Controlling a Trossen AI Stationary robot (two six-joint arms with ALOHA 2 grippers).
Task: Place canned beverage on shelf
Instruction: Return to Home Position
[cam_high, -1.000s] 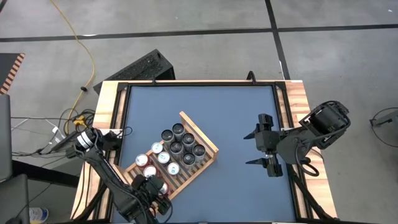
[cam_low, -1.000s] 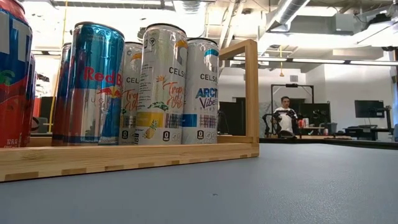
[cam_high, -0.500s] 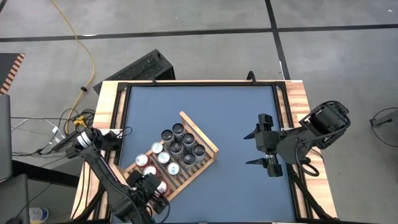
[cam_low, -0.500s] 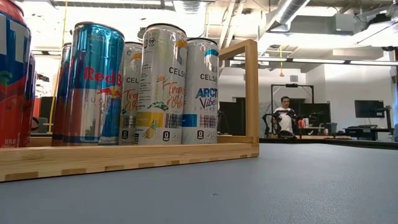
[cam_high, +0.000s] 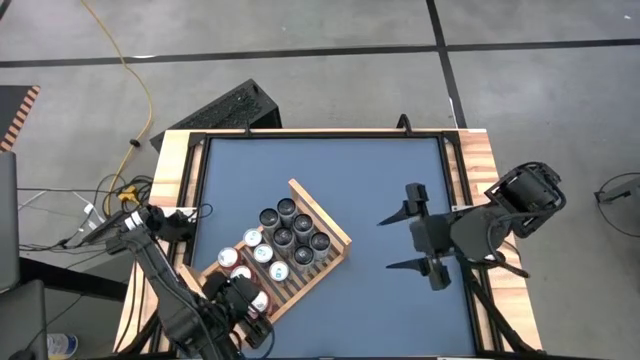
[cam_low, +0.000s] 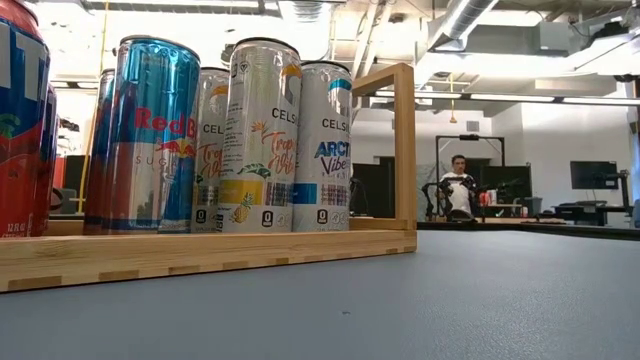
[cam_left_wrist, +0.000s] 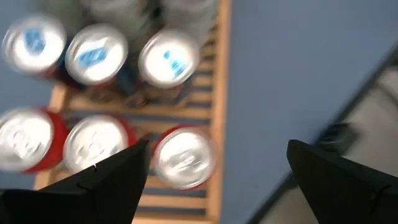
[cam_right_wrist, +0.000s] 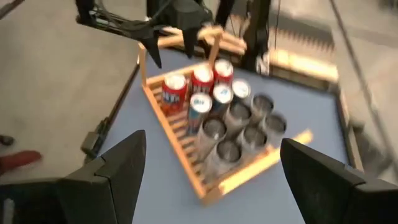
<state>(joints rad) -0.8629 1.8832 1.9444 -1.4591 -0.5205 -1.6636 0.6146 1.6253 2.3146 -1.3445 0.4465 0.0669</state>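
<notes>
The light wooden slatted shelf (cam_high: 318, 262) lies slantwise on the blue table, left of its middle. Several cans stand upright on it: dark-topped ones (cam_high: 295, 230) toward its far end, white and red ones (cam_high: 250, 262) toward its near end. The low view shows a blue can (cam_low: 150, 135), pale cans (cam_low: 262, 135) and a red can (cam_low: 20, 120) inside the shelf's raised frame (cam_low: 403, 150). My left gripper (cam_high: 238, 303) is open above the shelf's near end. Its fingers (cam_left_wrist: 112, 180) stand on either side of a red can (cam_left_wrist: 183, 157), above it. My right gripper (cam_high: 392, 243) is open and empty over the table to the right of the shelf.
Bare blue table (cam_high: 380, 180) lies to the right of and beyond the shelf. The table has a wooden border with a black rail (cam_high: 320, 133). A black object (cam_high: 225, 110) lies on the floor beyond the far edge. A person (cam_low: 460, 185) sits far off in the room.
My right gripper has gone a little toward the table's left edge, toward the shelf, and stays open. The cans and the shelf have stayed in place.
</notes>
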